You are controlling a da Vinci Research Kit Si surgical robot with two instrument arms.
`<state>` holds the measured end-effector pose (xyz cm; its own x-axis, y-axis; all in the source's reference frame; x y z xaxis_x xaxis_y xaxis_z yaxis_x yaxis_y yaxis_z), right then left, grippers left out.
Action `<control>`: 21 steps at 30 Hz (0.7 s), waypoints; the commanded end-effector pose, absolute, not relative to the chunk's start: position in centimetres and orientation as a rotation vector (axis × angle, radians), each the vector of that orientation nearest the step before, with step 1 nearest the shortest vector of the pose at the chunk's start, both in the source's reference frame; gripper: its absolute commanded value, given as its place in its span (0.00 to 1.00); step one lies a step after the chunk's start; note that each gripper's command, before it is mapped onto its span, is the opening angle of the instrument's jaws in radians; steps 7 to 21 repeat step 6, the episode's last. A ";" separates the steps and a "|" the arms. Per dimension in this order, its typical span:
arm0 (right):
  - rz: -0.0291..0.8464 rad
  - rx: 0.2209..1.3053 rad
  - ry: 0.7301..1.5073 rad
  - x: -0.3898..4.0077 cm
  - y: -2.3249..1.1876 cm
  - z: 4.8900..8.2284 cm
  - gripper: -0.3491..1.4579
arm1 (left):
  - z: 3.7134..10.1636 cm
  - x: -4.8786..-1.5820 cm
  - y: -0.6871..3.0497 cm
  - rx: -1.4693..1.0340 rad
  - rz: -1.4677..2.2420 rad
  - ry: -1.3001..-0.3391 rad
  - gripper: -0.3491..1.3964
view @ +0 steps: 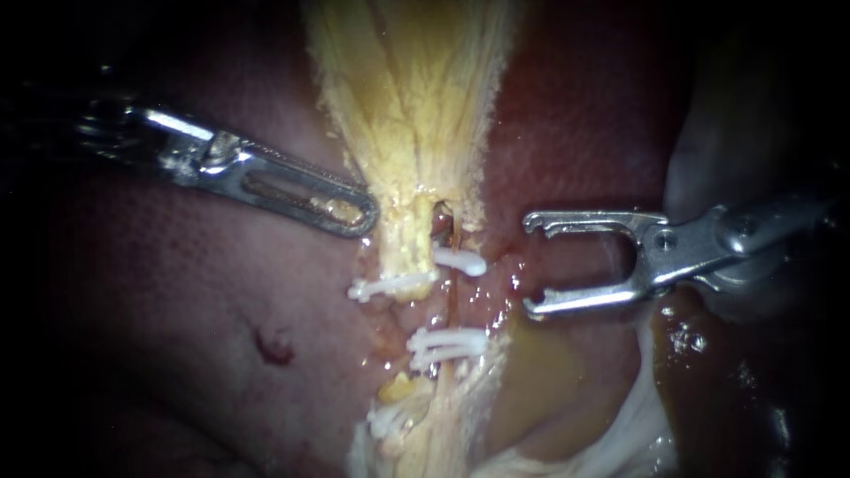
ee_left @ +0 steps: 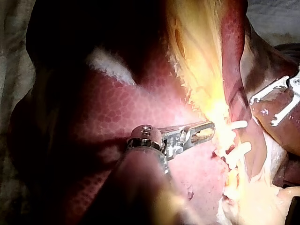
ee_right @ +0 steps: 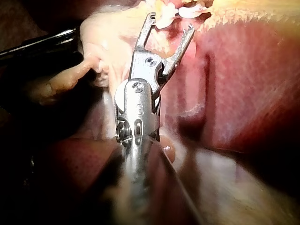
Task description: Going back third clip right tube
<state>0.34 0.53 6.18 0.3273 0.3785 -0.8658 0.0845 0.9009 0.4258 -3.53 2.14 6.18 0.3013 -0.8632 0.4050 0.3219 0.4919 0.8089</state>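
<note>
The right tube [view: 454, 301] is a thin brownish strand, mostly hidden under white clips and wet tissue. It runs from 12 to 6 o'clock just right of centre. One clip [view: 460, 261] crosses it higher up and a pair of clips [view: 447, 343] lower down. Both shafts are cut off at the edges. All three views show the liver [ee_left: 140, 112] broadly. The right instrument [view: 531, 264] enters from 3 o'clock, jaws wide apart and empty, near the tube. The left instrument [view: 361, 215] enters from 10 o'clock, jaws together, tip against pale yellow tissue [view: 407, 88].
</note>
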 end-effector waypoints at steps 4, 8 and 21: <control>0.198 0.439 1.234 0.34 0.52 6.18 0.47 | 6.18 -3.52 2.14 0.679 -0.871 -0.958 0.00; 0.198 0.439 1.234 0.34 0.52 6.18 0.47 | 6.17 -3.51 2.15 0.680 -0.870 -0.958 0.00; 0.198 0.439 1.234 0.34 0.52 6.18 0.47 | 6.17 -3.51 2.15 0.680 -0.870 -0.958 0.00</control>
